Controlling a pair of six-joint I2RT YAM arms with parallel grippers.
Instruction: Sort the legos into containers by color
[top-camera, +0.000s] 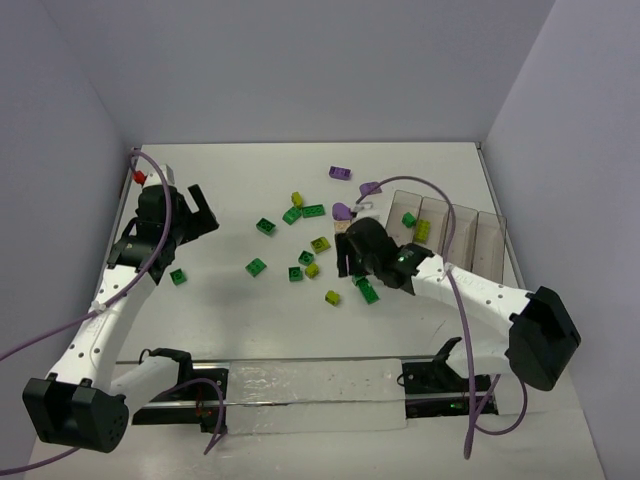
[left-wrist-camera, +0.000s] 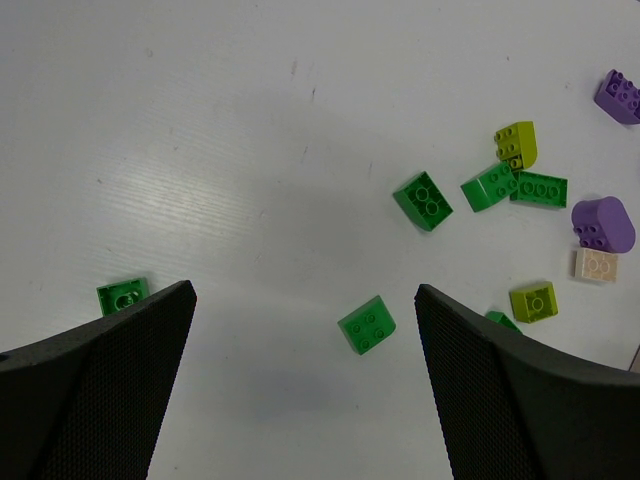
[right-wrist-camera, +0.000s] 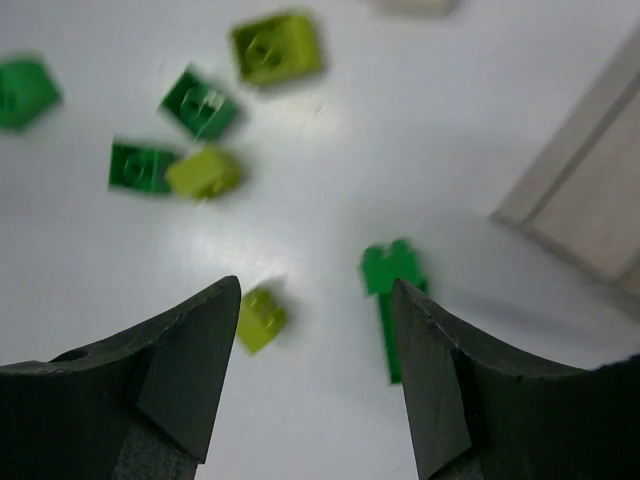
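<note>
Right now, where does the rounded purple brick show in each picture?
Top external: rounded purple brick just right of centre.
Left wrist: at the right edge.
Right wrist: not in it.
Shared landmark: yellow-green brick, in all three.

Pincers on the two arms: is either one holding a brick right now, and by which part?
Neither holds anything. The left pincer is wide open, the right pincer open too; a dark green brick lies on the table beneath it, ungripped.

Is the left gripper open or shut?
Open: the left gripper has its fingers wide apart, with only the table and a loose green lego between them.
</note>
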